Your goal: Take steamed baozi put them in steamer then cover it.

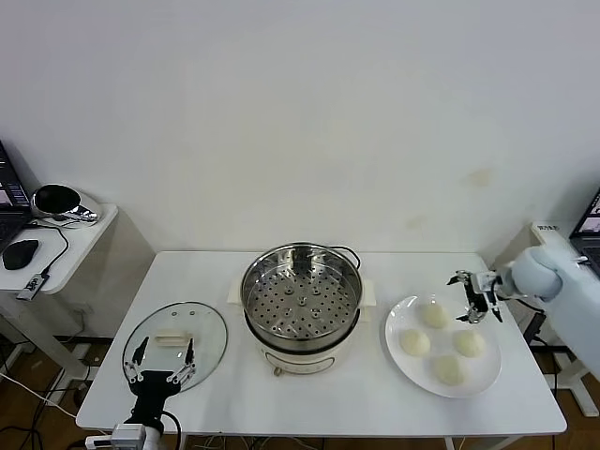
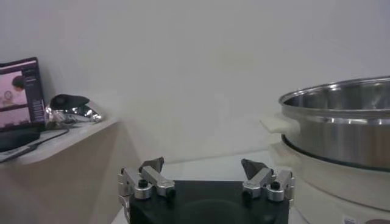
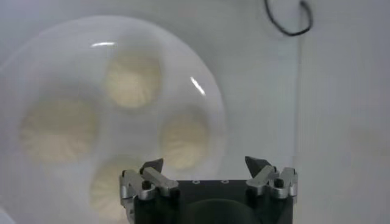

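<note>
- We saw the round shiny steel steamer (image 1: 302, 298) with its perforated bottom sitting on a cream-white cooker base in the middle of the white table (image 1: 234, 394); its basket held nothing.
- The four small round cream-white steamed baozi (image 1: 414, 342) lay on a flat white plate (image 1: 405, 364) to the robot's right of the steamer, each apart from the others.
- The round clear glass cover (image 1: 174, 344), with its metal rim and flat cream-white oblong handle, lay flat on the table to the robot's left of the steamer.
- Our right gripper (image 1: 476, 298) hung above the far right edge of the plate, near the far baozi and touching none; its fingers (image 3: 152, 165) stood spread wide with nothing between them.
- Our left gripper (image 1: 161, 361) hovered at the near edge of the table over the near part of the cover; its fingers (image 2: 153, 164) were likewise spread apart and empty.
- From the left wrist view we saw the steamer's steel wall (image 2: 341, 125) close by on one side.
- A small side desk (image 1: 70, 239) stood to the robot's left, carrying a black computer mouse (image 1: 21, 252) and a shiny metal object (image 1: 58, 201).
</note>
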### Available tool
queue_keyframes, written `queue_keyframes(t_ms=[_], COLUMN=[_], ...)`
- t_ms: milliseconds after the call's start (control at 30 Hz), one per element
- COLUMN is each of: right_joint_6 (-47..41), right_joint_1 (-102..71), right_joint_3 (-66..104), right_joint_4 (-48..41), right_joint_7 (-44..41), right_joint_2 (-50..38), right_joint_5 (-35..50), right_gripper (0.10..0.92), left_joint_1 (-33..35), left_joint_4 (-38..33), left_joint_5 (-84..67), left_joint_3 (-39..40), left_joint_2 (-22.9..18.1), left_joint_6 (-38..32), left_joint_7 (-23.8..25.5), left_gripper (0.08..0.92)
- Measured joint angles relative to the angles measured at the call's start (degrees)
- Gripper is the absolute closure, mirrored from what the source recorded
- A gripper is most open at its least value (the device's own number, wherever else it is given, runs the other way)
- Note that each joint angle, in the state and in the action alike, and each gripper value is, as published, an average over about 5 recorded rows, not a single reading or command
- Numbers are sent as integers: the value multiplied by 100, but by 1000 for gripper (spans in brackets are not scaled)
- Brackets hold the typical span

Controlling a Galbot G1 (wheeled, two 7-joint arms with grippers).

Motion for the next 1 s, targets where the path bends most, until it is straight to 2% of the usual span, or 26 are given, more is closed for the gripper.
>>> queue_keyframes(t_ms=[600, 833, 1000], right_joint_6=[-209, -279, -300], right_joint_1=[352, 398, 413], right_joint_3=[-463, -546, -568], right_joint_4=[-1013, -1181, -1241], right_joint_7=[141, 113, 107], right_joint_2=[807, 946, 991], right_joint_5=[-77, -150, -161], right_gripper=[209, 279, 361], left_joint_1=[26, 9, 11], left_joint_4=[42, 81, 88], left_joint_5=[26, 28, 29], left_joint_3=[-95, -113, -116], left_joint_2=[51, 60, 58], left_joint_6=[-97, -107, -112], left_joint_7=[15, 15, 15], left_gripper=[177, 177, 177])
